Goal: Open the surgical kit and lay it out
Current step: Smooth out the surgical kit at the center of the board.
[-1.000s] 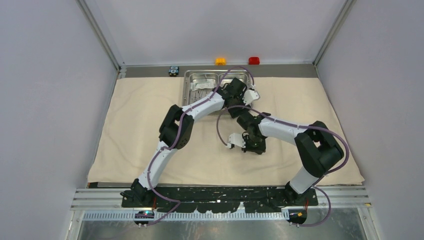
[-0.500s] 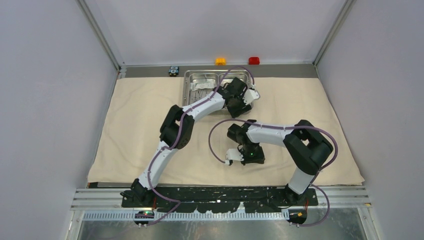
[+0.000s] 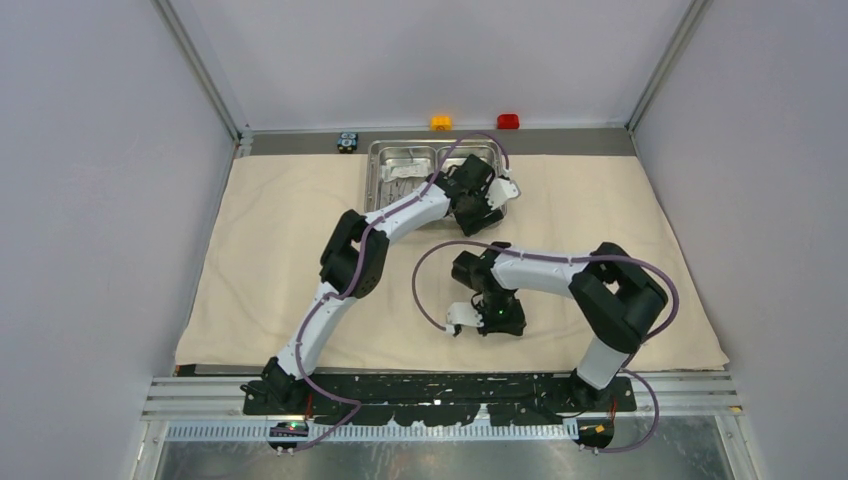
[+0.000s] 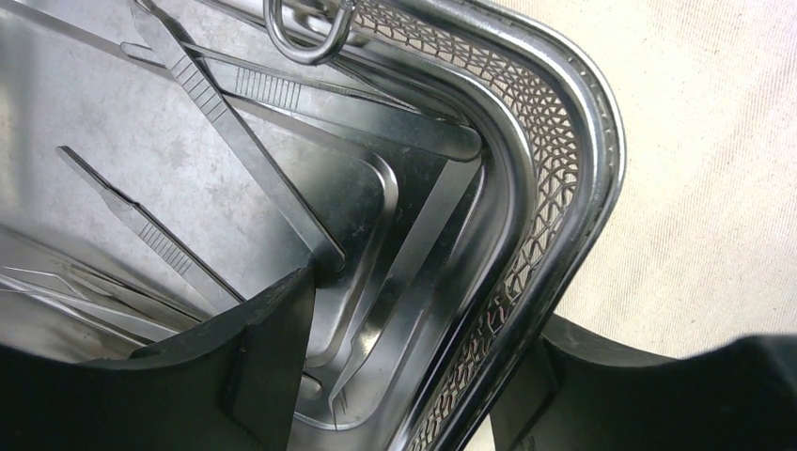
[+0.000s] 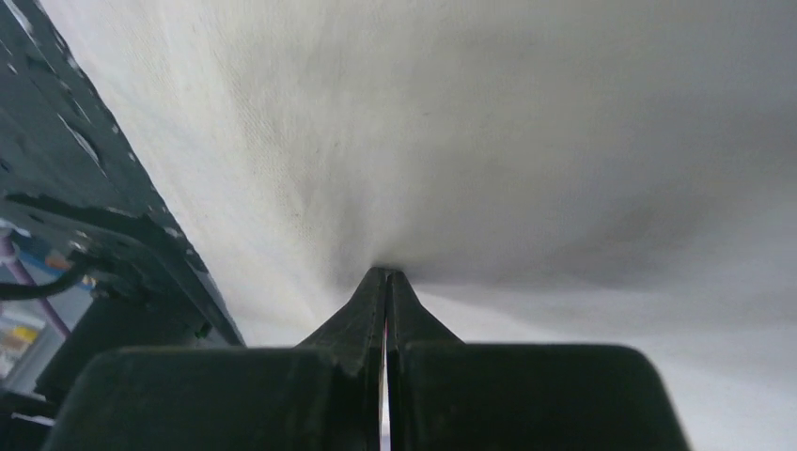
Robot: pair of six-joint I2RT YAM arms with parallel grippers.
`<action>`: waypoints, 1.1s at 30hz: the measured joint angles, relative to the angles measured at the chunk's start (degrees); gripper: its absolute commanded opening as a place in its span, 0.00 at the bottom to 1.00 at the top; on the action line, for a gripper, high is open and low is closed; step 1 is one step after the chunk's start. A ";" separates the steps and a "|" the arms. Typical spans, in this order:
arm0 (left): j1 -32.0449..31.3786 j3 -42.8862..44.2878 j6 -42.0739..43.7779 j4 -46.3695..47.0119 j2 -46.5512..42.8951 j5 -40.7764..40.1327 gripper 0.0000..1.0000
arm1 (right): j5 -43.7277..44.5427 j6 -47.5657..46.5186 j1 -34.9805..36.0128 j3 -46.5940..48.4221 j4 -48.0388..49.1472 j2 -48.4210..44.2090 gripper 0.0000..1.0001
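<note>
Large beige cloth wrap (image 3: 265, 250) lies spread flat. Our right gripper (image 5: 385, 279) clenched on its fold, near edge. Shiny steel two-compartment tray (image 3: 371, 178) at far edge. Slim metal tools (image 4: 240, 141) inside, not yet laid out. Our left gripper (image 4: 418, 310) spread astride tray corner rim.

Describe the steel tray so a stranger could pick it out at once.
A large beige cloth is spread flat. The tray sits at the middle of its far edge. It alone is shiny steel with two compartments; the block, orange button and red button behind it are tiny and coloured.
</note>
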 measured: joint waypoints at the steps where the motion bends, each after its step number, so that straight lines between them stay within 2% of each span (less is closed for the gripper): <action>1: 0.02 0.00 0.15 0.00 -0.02 0.15 0.64 | -1.18 0.57 -0.55 0.00 1.14 -1.14 0.02; 4: 0.07 -0.55 0.74 0.22 -0.33 0.72 0.66 | -4.59 2.10 -3.23 0.55 4.26 -6.05 0.06; 10: 0.11 -2.27 1.25 -0.04 -1.57 2.25 0.70 | -11.37 7.04 -19.32 2.38 10.21 -21.00 0.15; 15: 0.11 -2.69 0.98 -0.90 -2.16 2.91 0.73 | -14.14 12.98 -27.76 3.15 14.05 -26.62 0.18; 24: 0.13 -7.80 -1.09 -1.62 -5.75 2.69 0.82 | -11.10 27.54 -35.41 2.14 23.67 -27.21 0.26; 29: 0.37 -12.35 -1.84 -1.36 -10.62 1.57 0.84 | -12.07 31.01 -35.80 2.16 25.57 -25.57 0.27; 33: 1.75 -21.16 -1.86 0.44 -19.32 0.98 0.84 | -12.96 32.11 -33.57 2.38 26.73 -22.84 0.27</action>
